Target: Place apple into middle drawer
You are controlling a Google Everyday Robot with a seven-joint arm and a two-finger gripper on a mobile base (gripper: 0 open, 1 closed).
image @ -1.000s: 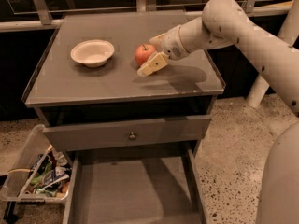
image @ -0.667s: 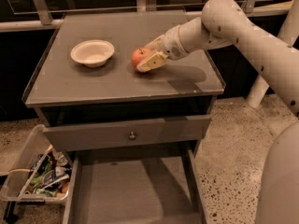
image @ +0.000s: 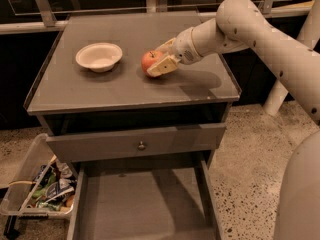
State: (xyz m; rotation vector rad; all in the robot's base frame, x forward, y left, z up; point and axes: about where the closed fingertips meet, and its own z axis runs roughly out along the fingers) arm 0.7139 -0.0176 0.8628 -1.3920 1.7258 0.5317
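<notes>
Gripper [image: 156,61], moved in from 3 o'clock, is now clamping jaws on apple [image: 149,60], resting on cabinet top [image: 100,91] at 3 o'clock of bowl [image: 99,56]; carry to drawer [image: 145,204] at 6 o'clock is likely coming next

Grey cabinet top [image: 125,91] carries a white bowl [image: 99,56] and the apple [image: 149,60] (pincer [image: 155,62] at the apple).

The apple [image: 149,62] on the bench [image: 100,89], middle drawer [image: 145,204] open
Red with yellowish patches, stem up, clasped by the hand [image: 157,60]; the dark-grey drawer stands pulled out below.
</notes>
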